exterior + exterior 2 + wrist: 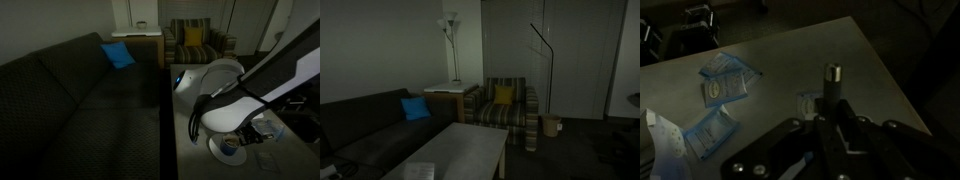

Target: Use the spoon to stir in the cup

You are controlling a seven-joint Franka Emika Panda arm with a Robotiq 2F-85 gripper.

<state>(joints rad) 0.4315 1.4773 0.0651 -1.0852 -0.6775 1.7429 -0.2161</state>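
Observation:
In the wrist view my gripper (830, 108) is shut on a dark, rod-like spoon handle with a pale end (830, 74), which sticks out past the fingertips above the table. In an exterior view the gripper (246, 134) hangs low over the table at the right, just above a white saucer (217, 148). The scene is dark. The blue cup is visible in an exterior view; it sits on the saucer, just below the gripper.
Pale blue packets (725, 88) lie on the grey table (790, 55), with more at the left (702, 132). A dark couch (70, 95) with a blue pillow (118, 54) runs along the table. A striped armchair (507, 105) and a lamp (449, 40) stand beyond.

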